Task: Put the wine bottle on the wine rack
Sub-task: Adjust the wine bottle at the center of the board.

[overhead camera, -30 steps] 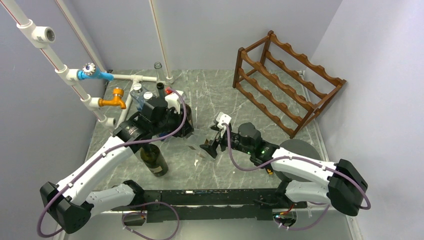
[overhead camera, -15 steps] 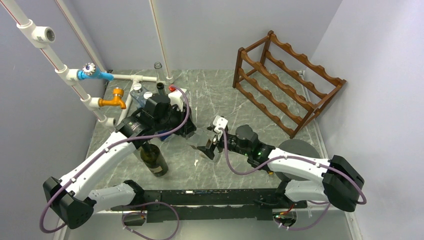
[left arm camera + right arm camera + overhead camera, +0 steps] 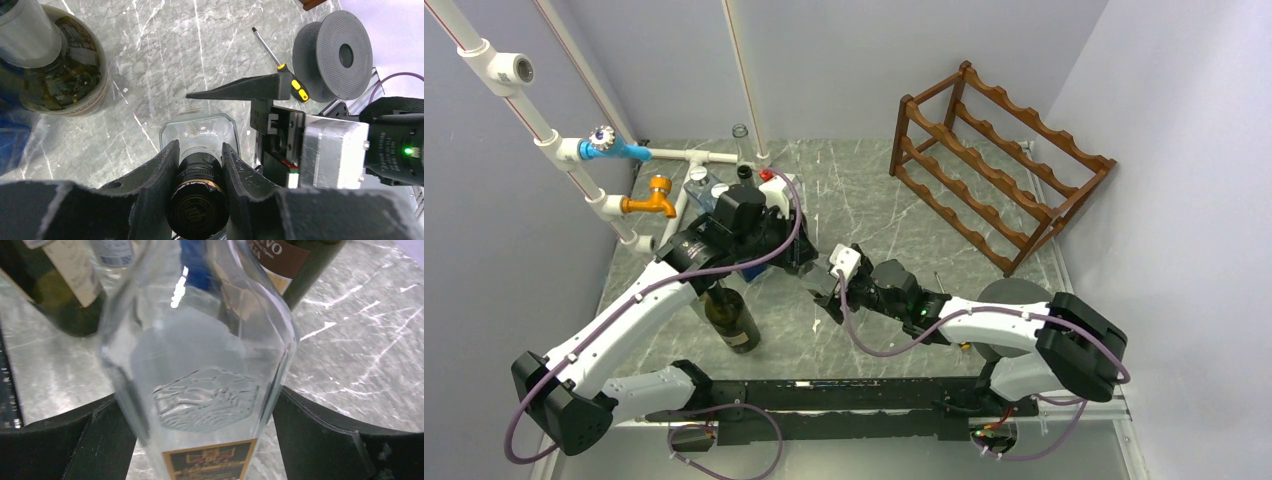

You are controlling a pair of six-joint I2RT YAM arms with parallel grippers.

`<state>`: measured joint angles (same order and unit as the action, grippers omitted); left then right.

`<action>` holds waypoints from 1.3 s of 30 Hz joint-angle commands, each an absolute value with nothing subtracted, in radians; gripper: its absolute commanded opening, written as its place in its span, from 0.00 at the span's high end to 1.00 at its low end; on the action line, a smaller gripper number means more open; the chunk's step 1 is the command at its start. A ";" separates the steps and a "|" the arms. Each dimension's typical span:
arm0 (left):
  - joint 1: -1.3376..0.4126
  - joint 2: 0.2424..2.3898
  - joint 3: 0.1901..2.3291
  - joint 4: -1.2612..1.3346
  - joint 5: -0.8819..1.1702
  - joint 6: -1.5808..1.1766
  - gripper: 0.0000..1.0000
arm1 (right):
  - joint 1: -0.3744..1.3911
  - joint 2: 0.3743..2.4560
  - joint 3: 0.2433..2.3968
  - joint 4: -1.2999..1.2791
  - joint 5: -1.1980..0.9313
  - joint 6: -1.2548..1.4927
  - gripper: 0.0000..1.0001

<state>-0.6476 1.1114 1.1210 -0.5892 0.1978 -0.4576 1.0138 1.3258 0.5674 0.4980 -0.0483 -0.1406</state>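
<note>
The wine bottle point(image 3: 200, 365) is clear glass with a black cap point(image 3: 197, 210) and a dark gold-framed label. It is held at a tilt left of the table's middle. My left gripper point(image 3: 199, 150) is shut on its neck just below the cap. My right gripper point(image 3: 197, 395) reaches in from the right at body height. Its wide-set fingers point(image 3: 310, 440) lie against both sides of the glass. One right finger point(image 3: 235, 91) shows beside the bottle in the left wrist view. The dark reddish-brown wine rack point(image 3: 999, 165) stands at the back right, with nothing on its rails.
A dark green bottle point(image 3: 732, 318) stands at the front left, with more bottles point(image 3: 60, 295) close behind the held one. White pipes with taps point(image 3: 649, 195) run along the left wall. A grey spool point(image 3: 332, 55) and a screwdriver point(image 3: 280, 65) lie to the right.
My right arm has reached left until its fingers flank the bottle's body, and its jaws have narrowed a little. The left gripper has kept its hold on the neck.
</note>
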 commanded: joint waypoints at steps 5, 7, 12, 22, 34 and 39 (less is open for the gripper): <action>-0.650 1.098 1.169 -0.449 0.283 -0.528 1.00 | 1.017 1.390 0.592 0.552 -0.069 -0.401 0.62; -0.649 1.088 1.158 -0.458 0.275 -0.522 1.00 | 1.017 1.379 0.579 0.531 -0.037 -0.471 0.88; -0.650 1.081 1.172 -0.541 0.259 -0.459 0.47 | 1.015 1.307 0.547 0.438 -0.042 -0.635 1.00; -0.553 1.080 1.142 -0.662 0.488 -0.406 0.00 | 1.020 1.198 0.466 0.371 -0.063 -0.839 1.00; -0.612 1.139 1.030 -0.679 0.571 -0.369 0.12 | 1.030 1.141 0.432 0.386 -0.051 -0.896 1.00; -0.679 1.187 1.018 -0.688 0.533 -0.362 0.16 | 1.035 1.111 0.419 0.382 -0.056 -0.897 1.00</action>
